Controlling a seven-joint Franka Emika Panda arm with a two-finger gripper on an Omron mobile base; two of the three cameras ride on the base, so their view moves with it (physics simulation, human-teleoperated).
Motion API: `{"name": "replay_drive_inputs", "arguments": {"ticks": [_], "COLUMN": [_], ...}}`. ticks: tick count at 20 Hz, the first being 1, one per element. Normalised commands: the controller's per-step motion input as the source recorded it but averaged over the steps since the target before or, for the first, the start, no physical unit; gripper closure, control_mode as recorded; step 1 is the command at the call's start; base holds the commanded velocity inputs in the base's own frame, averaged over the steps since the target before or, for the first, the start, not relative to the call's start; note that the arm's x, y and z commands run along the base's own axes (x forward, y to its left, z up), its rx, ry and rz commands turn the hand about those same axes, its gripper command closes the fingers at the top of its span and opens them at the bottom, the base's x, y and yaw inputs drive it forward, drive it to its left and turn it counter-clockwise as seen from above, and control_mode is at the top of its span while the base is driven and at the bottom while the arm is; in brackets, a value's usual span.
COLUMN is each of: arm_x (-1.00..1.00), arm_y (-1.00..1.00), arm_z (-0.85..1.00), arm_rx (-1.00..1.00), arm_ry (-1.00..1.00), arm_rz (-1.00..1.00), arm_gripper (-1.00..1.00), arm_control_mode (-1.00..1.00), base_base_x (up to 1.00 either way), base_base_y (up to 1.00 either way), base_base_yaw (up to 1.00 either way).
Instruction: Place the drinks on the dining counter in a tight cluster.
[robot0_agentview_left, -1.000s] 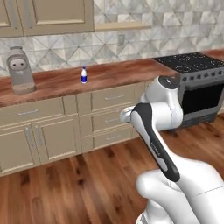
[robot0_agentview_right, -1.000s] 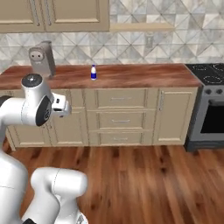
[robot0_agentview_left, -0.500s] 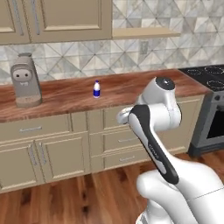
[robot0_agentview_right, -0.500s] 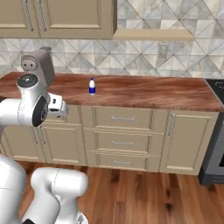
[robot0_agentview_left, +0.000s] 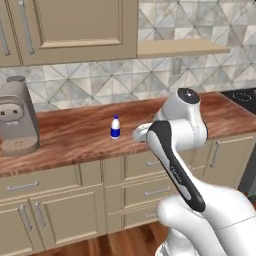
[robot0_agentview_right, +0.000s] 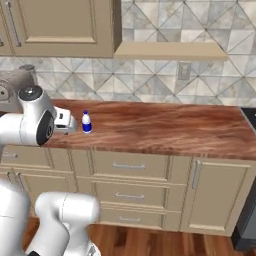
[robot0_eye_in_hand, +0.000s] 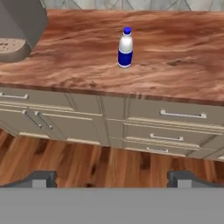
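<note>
A tiny white bottle (robot0_agentview_left: 115, 126) (robot0_agentview_right: 86, 122) (robot0_eye_in_hand: 125, 47) with a blue label and cap stands upright on the wall counter (robot0_agentview_left: 70, 137), a reddish wood-grain top over tan cabinets. My gripper (robot0_eye_in_hand: 112, 180) is open and empty. It hangs in front of the counter's edge and points at the drawers and floor below, well short of the bottle. In the right base view the white hand (robot0_agentview_right: 64, 121) sits just left of the bottle. The dining counter is out of view.
A grey coffee machine (robot0_agentview_left: 17, 117) (robot0_eye_in_hand: 17, 26) stands on the counter left of the bottle. A dark stove top (robot0_agentview_left: 242, 95) adjoins the counter's right end. Upper cabinets and a shelf (robot0_agentview_right: 170, 50) hang above. Wooden floor (robot0_eye_in_hand: 87, 162) lies before the drawers.
The whole picture has shifted: the base has driven closer to the wall counter, so counter and bottle look larger and nearer. The arm holds the same pose and the gripper stays open.
</note>
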Motion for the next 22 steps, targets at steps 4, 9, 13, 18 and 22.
{"name": "replay_drive_inputs", "arguments": {"ticks": [4, 9, 13, 18, 22], "arm_x": [0.00, 0.00, 0.00, 0.00, 0.00], "arm_y": [0.00, 0.00, 0.00, 0.00, 0.00], "arm_z": [0.00, 0.00, 0.00, 0.00, 0.00], "arm_rx": [0.00, 0.00, 0.00, 0.00, 0.00], "arm_ry": [0.00, 0.00, 0.00, 0.00, 0.00], "arm_rz": [0.00, 0.00, 0.00, 0.00, 0.00], "arm_gripper": [-1.00, -1.00, -1.00, -1.00, -1.00], "arm_control_mode": [1.00, 1.00, 1.00, 1.00, 1.00], "base_base_x": [1.00, 0.95, 0.23, 0.00, 0.00], "base_base_y": [0.00, 0.00, 0.00, 0.00, 0.00], "base_base_yaw": [-0.11, -0.17, -0.04, 0.00, 0.00]}}
